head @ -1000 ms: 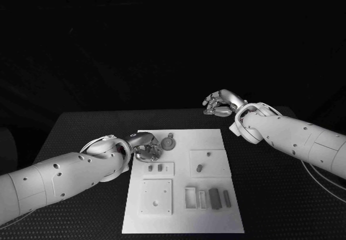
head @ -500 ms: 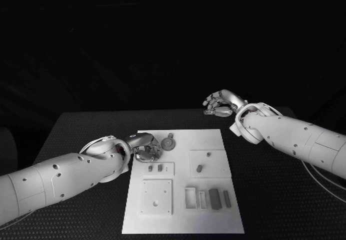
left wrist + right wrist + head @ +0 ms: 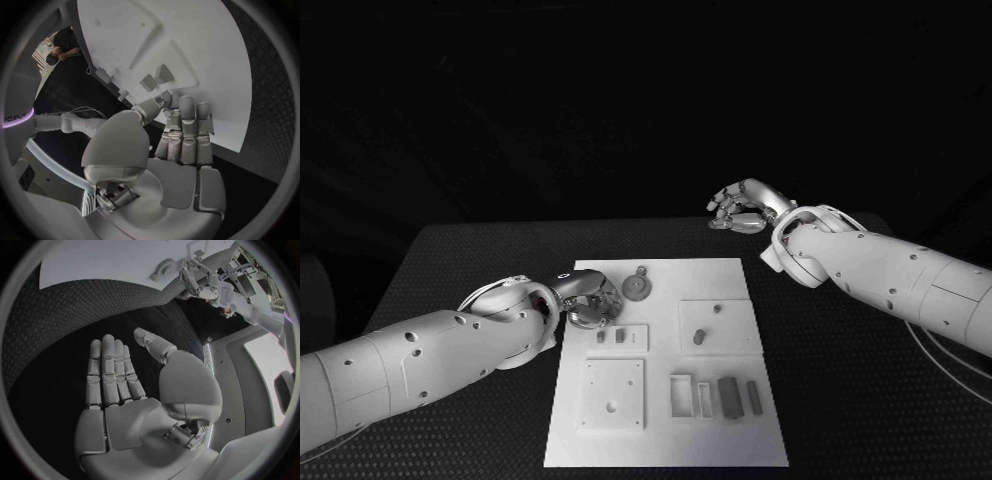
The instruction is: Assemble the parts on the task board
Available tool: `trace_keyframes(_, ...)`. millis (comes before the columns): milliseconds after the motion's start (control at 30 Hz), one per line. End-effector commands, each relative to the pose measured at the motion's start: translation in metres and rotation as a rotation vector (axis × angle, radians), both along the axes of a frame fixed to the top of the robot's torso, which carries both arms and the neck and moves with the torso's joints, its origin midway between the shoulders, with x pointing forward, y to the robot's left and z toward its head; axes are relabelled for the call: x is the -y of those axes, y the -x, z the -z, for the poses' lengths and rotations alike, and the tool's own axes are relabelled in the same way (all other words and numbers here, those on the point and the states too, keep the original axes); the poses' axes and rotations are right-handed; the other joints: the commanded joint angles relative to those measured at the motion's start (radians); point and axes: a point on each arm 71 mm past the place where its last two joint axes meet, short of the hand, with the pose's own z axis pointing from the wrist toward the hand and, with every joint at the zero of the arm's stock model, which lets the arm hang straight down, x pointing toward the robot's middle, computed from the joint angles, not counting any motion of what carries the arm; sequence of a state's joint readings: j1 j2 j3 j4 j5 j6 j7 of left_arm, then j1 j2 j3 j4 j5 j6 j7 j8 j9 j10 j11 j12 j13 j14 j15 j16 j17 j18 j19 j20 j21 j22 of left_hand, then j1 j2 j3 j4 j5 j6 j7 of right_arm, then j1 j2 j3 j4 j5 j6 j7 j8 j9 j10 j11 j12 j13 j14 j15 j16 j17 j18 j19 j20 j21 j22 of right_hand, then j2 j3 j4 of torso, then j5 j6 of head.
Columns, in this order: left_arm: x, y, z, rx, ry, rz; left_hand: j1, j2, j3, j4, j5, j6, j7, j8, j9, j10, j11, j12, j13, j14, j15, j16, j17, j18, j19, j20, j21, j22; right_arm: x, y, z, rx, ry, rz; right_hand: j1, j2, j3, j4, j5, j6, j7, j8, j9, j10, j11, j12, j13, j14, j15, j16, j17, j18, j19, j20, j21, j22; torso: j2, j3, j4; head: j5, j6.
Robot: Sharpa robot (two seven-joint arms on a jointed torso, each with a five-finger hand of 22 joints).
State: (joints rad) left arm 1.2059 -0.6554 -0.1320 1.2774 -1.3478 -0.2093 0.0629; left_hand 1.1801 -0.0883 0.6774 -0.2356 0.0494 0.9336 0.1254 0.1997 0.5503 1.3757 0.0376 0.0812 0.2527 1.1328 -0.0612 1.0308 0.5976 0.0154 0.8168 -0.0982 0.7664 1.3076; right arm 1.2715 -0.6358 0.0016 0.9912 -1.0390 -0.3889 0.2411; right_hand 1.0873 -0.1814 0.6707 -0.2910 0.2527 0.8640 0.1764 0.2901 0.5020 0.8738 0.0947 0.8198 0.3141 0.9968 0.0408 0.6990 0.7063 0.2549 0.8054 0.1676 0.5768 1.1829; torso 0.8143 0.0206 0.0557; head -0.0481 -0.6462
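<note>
Black surface [image 3: 459, 255] carries the white task board [image 3: 668, 440], small grey parts [image 3: 728, 391] lying on it. Left robot hand [image 3: 593, 297] sits at its far left corner; right robot hand [image 3: 743, 208] hovers beyond it. Left wrist: fingers [image 3: 186, 131] curled, pinching a small part at the board. Right wrist: fingers [image 3: 109, 372] straight, empty, above the surface.

The right hand [image 3: 119, 405] hovers flat, fingers apart, over the black table [image 3: 56, 335], well short of the task board [image 3: 106, 262].

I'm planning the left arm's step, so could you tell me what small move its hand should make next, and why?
Probably open the left hand to let go of the small part: its fingers are curled around it over the task board, while the right hand hovers open beyond the board.
</note>
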Motion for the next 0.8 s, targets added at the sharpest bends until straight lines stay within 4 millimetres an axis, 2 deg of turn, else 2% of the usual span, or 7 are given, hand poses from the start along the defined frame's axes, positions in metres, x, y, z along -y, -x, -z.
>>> trace_keyframes(33, 0.001, 0.001, 0.001, -0.019, 0.004, 0.0, -0.005, -0.01, -0.006, -0.001, 0.002, -0.011, -0.001, -0.007, -0.003, 0.01, 0.0, 0.002, 0.002, 0.002, -0.008, 0.006, -0.001, -0.014, 0.007, -0.064, -0.002, 0.017, 0.0, 0.0, 0.0, -0.003, 0.002, -0.012, 0.002, 0.005, -0.006, 0.002, 0.006, 0.007, 0.0, -0.001, -0.001, 0.007, 0.001, -0.003, -0.001, 0.007, -0.002, -0.006, 0.002, 0.007, -0.002, 0.006, -0.005, 0.001, 0.001, -0.0005, -0.0009, -0.001, -0.001)
trace_keyframes(233, -0.001, 0.0, 0.0, -0.001, 0.014, -0.018, -0.003, -0.017, -0.008, -0.004, 0.002, -0.023, -0.003, -0.01, -0.006, 0.012, -0.002, 0.002, 0.003, 0.006, -0.01, 0.01, 0.0, -0.014, 0.011, -0.067, -0.002, 0.017, 0.0, 0.001, 0.0, -0.003, 0.001, -0.012, 0.002, 0.005, -0.006, 0.002, 0.006, 0.007, 0.0, -0.001, -0.001, 0.007, 0.001, -0.003, -0.002, 0.007, -0.002, -0.006, 0.002, 0.007, -0.002, 0.006, -0.005, 0.002, 0.0, 0.0006, -0.001, 0.002, -0.002)
trace_keyframes(400, -0.003, -0.001, 0.0, -0.005, 0.011, -0.026, 0.0, -0.018, -0.007, -0.005, 0.002, -0.034, -0.006, -0.014, -0.009, 0.013, -0.002, 0.002, 0.004, 0.008, -0.011, 0.011, 0.0, -0.014, 0.013, -0.068, -0.003, 0.016, 0.0, 0.001, 0.0, -0.003, 0.001, -0.013, 0.002, 0.005, -0.006, 0.002, 0.006, 0.007, 0.0, -0.001, -0.001, 0.007, 0.002, -0.003, -0.002, 0.006, -0.002, -0.007, 0.002, 0.007, -0.003, 0.006, -0.005, 0.002, 0.0, -0.0011, 0.0005, -0.001, -0.001)
trace_keyframes(600, -0.011, -0.005, 0.0, -0.001, 0.022, -0.053, 0.002, -0.02, -0.007, -0.006, 0.002, -0.043, -0.007, -0.016, -0.011, 0.012, -0.002, 0.001, 0.004, 0.007, -0.011, 0.011, 0.0, -0.014, 0.015, -0.068, -0.003, 0.016, 0.003, 0.001, 0.0, -0.012, 0.004, -0.013, 0.003, 0.005, -0.005, 0.002, 0.006, 0.007, 0.0, -0.002, -0.002, 0.006, 0.002, -0.004, -0.004, 0.005, -0.001, -0.008, 0.002, 0.007, -0.004, 0.006, -0.007, 0.002, 0.0, -0.0005, 0.0002, 0.0, 0.0)
trace_keyframes(733, -0.026, -0.013, 0.0, 0.004, 0.048, -0.105, 0.003, -0.025, -0.006, -0.005, 0.002, -0.042, -0.004, -0.012, -0.011, -0.016, 0.007, -0.014, -0.002, 0.003, -0.003, 0.008, -0.002, -0.014, 0.014, -0.066, -0.004, 0.016, 0.008, 0.002, 0.001, -0.02, 0.007, -0.009, -0.001, 0.008, 0.005, 0.001, 0.008, 0.01, 0.0, -0.002, -0.002, 0.036, 0.007, -0.099, -0.065, -0.008, 0.012, -0.047, -0.01, 0.007, -0.02, 0.014, -0.035, -0.003, -0.002, -0.0002, 0.0015, 0.003, 0.005)
trace_keyframes(800, -0.033, -0.015, 0.0, -0.005, 0.062, -0.128, 0.004, -0.027, -0.006, -0.006, 0.002, -0.038, 0.0, -0.009, -0.01, -0.021, 0.009, -0.014, -0.003, 0.001, -0.001, 0.007, -0.003, -0.014, 0.012, -0.064, -0.005, 0.017, 0.01, 0.003, 0.001, -0.023, 0.008, -0.01, 0.0, 0.009, 0.003, 0.001, 0.009, 0.011, -0.001, -0.001, -0.001, 0.107, 0.006, -0.226, -0.13, 0.003, 0.013, -0.07, -0.01, 0.007, -0.015, 0.015, -0.048, 0.0, -0.002, 0.0001, -0.0008, 0.004, 0.006)
